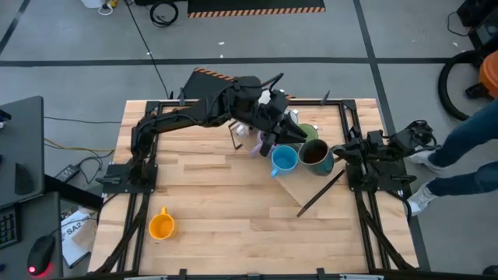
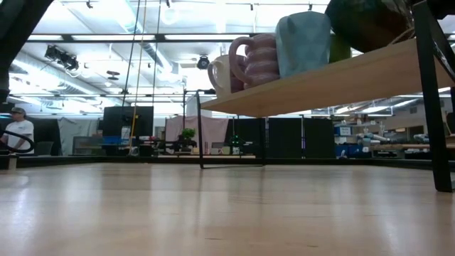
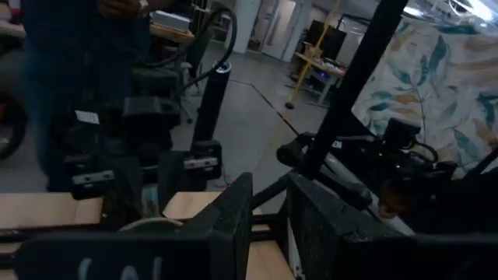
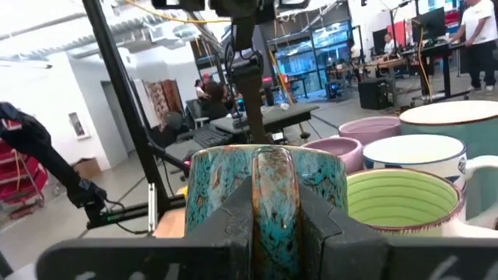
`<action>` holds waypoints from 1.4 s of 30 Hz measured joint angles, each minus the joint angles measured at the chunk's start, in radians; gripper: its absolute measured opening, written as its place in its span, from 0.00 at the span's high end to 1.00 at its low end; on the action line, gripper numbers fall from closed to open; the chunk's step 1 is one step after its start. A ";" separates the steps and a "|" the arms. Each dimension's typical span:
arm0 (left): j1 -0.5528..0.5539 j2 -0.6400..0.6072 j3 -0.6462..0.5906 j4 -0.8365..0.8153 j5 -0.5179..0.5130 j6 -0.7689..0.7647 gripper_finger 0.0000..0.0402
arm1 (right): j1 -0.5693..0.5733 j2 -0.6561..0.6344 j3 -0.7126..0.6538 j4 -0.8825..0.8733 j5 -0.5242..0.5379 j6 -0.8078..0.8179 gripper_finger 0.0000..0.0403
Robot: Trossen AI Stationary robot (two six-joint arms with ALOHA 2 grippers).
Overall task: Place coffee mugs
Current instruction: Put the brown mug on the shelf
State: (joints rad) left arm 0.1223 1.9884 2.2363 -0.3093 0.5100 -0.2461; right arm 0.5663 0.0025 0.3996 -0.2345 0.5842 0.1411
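The left gripper (image 1: 278,117) reaches from the far left side across to a cluster of coffee mugs on a raised wooden shelf (image 1: 302,188) standing on the tabletop (image 1: 218,194), right of centre. In the left wrist view its jaws stand a little apart, with only a narrow gap and nothing visible between them. The right gripper (image 1: 336,152) comes in from the right edge, and its jaws are closed on the handle of the dark brown mug (image 1: 315,153), whose mottled teal and brown side fills the right wrist view. Just beside that mug sit the blue mug (image 1: 284,159), the green mug (image 1: 306,132) and a lavender mug (image 1: 261,144), all crowded together. From the low view the shelf stands well clear of the tabletop on thin black legs (image 2: 200,128). The orange mug (image 1: 161,225) sits alone on the tabletop near the front left corner, well apart from the rest.
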 joint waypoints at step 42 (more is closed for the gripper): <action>0.045 -0.006 0.118 -0.081 -0.085 0.015 0.73 | 0.000 0.028 0.105 0.260 -0.157 -0.022 0.87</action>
State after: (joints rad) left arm 0.1672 1.9825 2.3541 -0.3907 0.4248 -0.2310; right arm 0.5663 0.0308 0.5044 0.0253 0.4274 0.1188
